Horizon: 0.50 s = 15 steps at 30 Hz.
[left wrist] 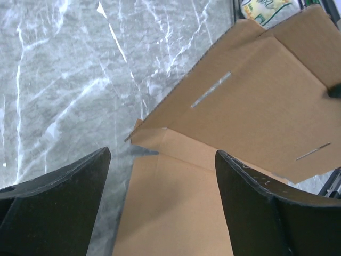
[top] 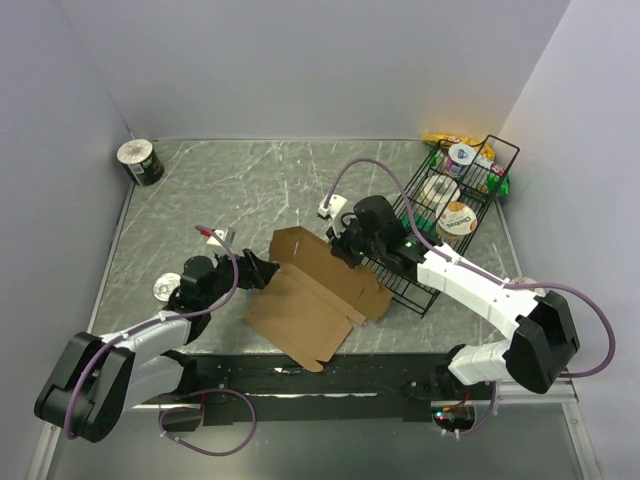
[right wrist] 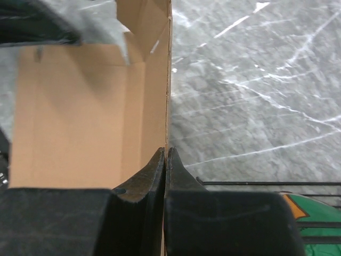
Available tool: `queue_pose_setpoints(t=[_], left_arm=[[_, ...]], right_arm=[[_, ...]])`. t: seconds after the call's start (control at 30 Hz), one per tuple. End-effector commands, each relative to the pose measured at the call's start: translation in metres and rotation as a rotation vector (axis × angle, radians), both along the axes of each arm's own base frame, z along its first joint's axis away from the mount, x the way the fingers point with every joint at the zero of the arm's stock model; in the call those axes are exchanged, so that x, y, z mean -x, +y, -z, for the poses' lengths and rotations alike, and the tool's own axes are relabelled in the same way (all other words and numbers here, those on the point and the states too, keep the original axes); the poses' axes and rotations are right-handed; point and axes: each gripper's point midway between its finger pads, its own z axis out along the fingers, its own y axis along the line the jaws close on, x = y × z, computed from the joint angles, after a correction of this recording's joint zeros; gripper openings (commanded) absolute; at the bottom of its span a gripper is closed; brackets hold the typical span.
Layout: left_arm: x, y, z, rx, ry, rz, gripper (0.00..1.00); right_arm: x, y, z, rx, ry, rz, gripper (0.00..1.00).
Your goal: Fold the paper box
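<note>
The paper box [top: 310, 300] is a brown cardboard sheet lying mid-table, its far panel [top: 320, 255] tilted up along a crease. My right gripper [top: 338, 250] is shut on that raised panel's thin edge; in the right wrist view the fingertips [right wrist: 167, 152] pinch the cardboard [right wrist: 80, 106] edge-on. My left gripper [top: 262, 272] is open at the sheet's left side. In the left wrist view its gap [left wrist: 162, 152] spans the left edge of the flat panel [left wrist: 176, 213], one finger over the table, the other over cardboard. The raised panel [left wrist: 256, 101] shows two slots.
A black wire basket [top: 415, 290] stands just right of the box, holding round tubs and packets; its wire [right wrist: 266, 184] and a green packet [right wrist: 314, 213] lie beside my right fingers. A dark tub [top: 140, 162] sits at the back left, a small disc [top: 163, 289] by the left arm.
</note>
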Motion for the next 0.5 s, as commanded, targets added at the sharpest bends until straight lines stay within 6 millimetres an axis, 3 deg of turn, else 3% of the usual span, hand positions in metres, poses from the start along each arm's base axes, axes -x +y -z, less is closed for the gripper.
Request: queue_pose_setpoints(t=[0.0,0.23,0.47], left_arm=[[-0.008,-0.006,-0.025,0.054,-0.095,0.043,0.85],[-0.012,-0.013,-0.024,0.077,-0.109,0.108,0.78],[-0.035,-0.012,-0.014,0.081,-0.065,0.053,0.56]], right_arm=[[0.014,0.004,-0.033,-0.076,-0.025,-0.063,0.00],[0.016,0.002,-0.029,-0.071,-0.010,-0.058,0.00],[0.012,-0.002,-0.015,-0.038,-0.001,-0.030,0.00]])
